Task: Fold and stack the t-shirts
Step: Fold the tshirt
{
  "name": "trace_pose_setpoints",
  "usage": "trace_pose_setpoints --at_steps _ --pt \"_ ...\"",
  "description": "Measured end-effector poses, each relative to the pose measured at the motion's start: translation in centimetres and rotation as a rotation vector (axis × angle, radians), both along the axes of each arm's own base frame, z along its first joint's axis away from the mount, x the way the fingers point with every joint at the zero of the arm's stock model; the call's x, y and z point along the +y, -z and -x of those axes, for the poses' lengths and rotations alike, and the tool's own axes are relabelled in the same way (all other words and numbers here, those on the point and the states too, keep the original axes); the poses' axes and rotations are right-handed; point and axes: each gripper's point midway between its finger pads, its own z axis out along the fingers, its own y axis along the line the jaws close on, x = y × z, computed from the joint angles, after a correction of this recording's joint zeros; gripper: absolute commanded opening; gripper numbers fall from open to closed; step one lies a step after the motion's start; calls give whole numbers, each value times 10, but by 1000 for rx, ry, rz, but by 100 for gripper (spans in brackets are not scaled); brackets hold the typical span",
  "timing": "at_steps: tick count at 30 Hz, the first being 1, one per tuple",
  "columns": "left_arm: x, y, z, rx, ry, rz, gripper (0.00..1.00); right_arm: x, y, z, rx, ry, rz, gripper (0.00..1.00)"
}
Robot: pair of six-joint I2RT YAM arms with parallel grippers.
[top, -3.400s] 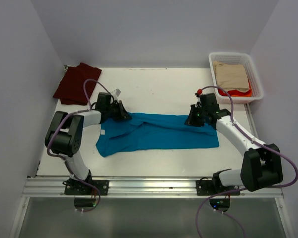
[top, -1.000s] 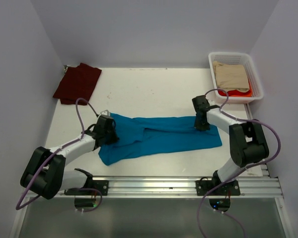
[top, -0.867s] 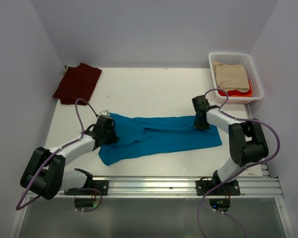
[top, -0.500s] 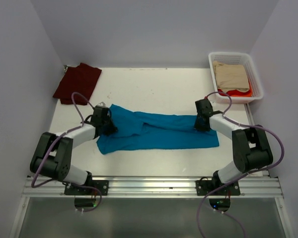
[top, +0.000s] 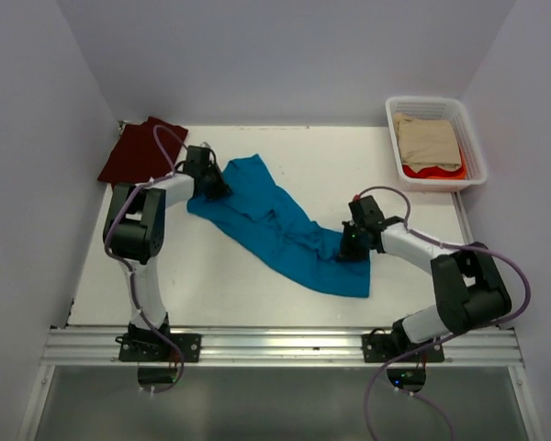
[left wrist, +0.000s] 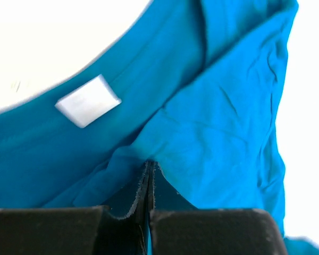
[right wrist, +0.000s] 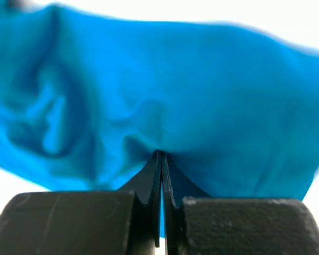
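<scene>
The teal t-shirt (top: 275,225), earlier stretched level across the bench (top: 211,287), now runs diagonally; left jaws clamp its far-left end, right jaws its near-right part.

A robotics lab test cell: a white table (top: 285,165) boxed in by plain pale walls (top: 285,55) on three sides, with a left arm (top: 138,234) and right arm (top: 464,294) bolted to an aluminium rail (top: 285,345) at its near edge, trailing purple cables (top: 378,188). Props on the table: a teal t-shirt (top: 275,225), a maroon t-shirt (top: 133,156) and a white plastic basket (top: 388,119) of folded cloth.
</scene>
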Motion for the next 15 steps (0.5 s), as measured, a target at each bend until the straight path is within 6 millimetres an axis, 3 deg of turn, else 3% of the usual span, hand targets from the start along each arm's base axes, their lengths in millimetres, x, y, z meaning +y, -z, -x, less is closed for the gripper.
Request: trace_pose_setpoints --at_steps 4,9,15 --pt "-4 -1 -38 -14 38 49 0 18 0 43 65 -72 -24 0" --pt "-19 0 -85 -45 108 179 0 25 -2 89 141 -119 -17 0" --pt "-48 -1 -115 -88 201 368 0 36 -13 115 163 -150 -25 0"
